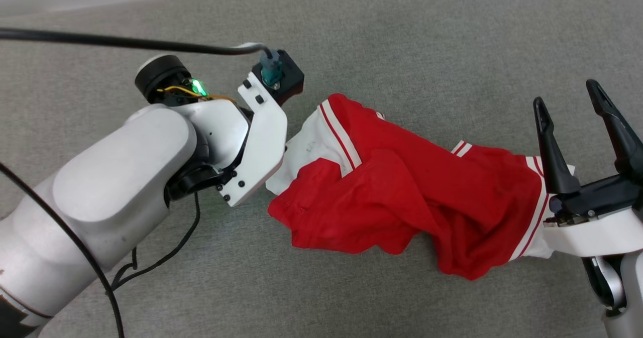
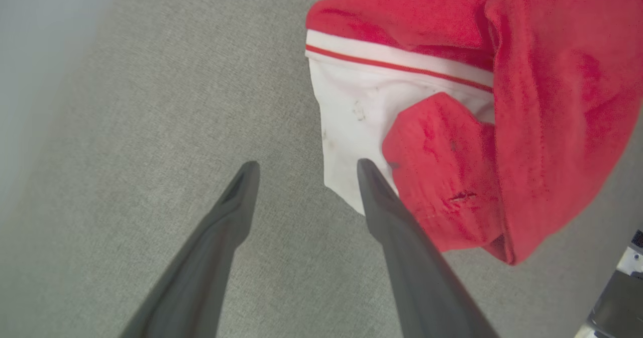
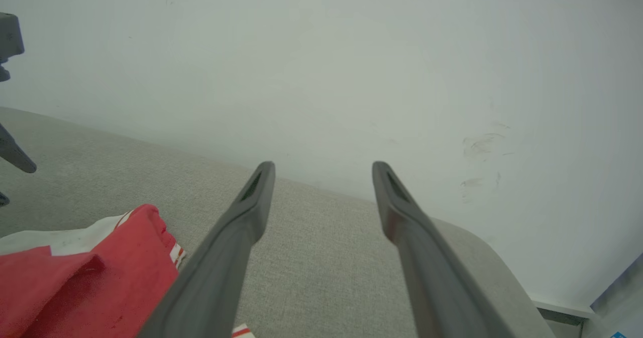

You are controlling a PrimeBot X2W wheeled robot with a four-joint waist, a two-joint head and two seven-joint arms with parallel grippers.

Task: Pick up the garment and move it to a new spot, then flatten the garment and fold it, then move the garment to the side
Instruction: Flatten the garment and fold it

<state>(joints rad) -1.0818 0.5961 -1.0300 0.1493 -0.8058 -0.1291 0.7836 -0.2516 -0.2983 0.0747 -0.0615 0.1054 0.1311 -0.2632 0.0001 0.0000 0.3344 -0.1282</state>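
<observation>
The garment [image 1: 402, 187] lies crumpled on the grey fabric surface, red body bunched in a long heap with a white sleeve [image 1: 311, 147] at its left end and striped trim at its right end. No print is visible. In the left wrist view my left gripper [image 2: 307, 165] is open, one finger [image 2: 397, 227] against the corner of the white sleeve [image 2: 351, 117], the other over bare surface. In the head view its fingers are hidden under the wrist bracket [image 1: 261, 137]. My right gripper [image 1: 566, 92] stands open just past the garment's right end, holding nothing, and points toward the wall [image 3: 324, 166].
The grey upholstered surface [image 1: 402, 41] spreads around the garment. A white wall [image 3: 321, 67] rises behind its far edge, and the surface ends in a rounded corner [image 3: 482, 247]. A black cable [image 1: 125, 41] runs to the left wrist, and more cable [image 1: 166, 257] hangs below the arm.
</observation>
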